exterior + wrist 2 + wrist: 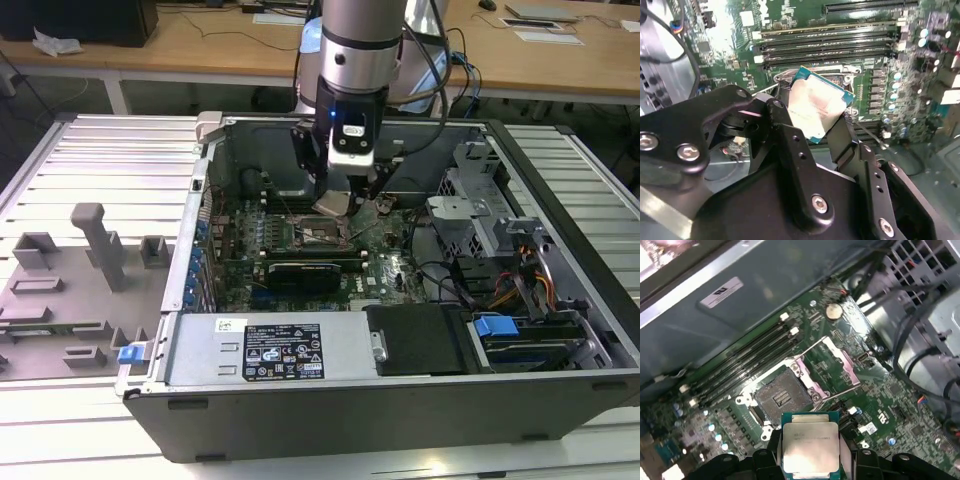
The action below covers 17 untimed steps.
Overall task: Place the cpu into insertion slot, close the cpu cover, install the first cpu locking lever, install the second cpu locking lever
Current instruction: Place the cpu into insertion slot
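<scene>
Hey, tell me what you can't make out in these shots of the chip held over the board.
Second wrist view: the insertion slot is mostly hidden behind the cpu and the fingers.
Both wrist views: the cpu's underside faces away.
Exterior view: the cpu cover, open in the first wrist view, is too small to tell from the slot's rim.
</scene>
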Tool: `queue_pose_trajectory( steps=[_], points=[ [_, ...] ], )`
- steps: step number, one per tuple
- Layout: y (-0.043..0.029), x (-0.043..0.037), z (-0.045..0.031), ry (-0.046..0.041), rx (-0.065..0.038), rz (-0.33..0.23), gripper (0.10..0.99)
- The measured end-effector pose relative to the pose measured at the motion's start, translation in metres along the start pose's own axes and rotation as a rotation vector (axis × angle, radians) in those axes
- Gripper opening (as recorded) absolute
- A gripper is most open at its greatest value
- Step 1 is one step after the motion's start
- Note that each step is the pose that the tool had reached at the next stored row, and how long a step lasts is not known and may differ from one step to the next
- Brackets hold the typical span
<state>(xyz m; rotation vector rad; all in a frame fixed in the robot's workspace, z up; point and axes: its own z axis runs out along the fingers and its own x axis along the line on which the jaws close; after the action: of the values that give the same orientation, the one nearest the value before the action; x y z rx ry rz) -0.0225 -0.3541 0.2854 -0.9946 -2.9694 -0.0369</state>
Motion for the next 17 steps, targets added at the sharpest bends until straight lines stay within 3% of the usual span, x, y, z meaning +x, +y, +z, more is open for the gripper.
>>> queue_pose_trajectory(
  steps=[2, 4, 13, 17],
  points=[
    [0.0000, 0.0000, 0.0013, -0.0007, -0.001, 0.034, 0.541],
    [-0.0001, -0.0001, 0.0040, -0.0020, -0.002, 0.103, 0.541],
    [-0.0002, -0.0002, 0.0106, -0.0053, -0.005, 0.278, 0.541],
    [-0.0003, -0.0002, 0.0154, -0.0078, -0.007, 0.405, 0.541]
  ],
)
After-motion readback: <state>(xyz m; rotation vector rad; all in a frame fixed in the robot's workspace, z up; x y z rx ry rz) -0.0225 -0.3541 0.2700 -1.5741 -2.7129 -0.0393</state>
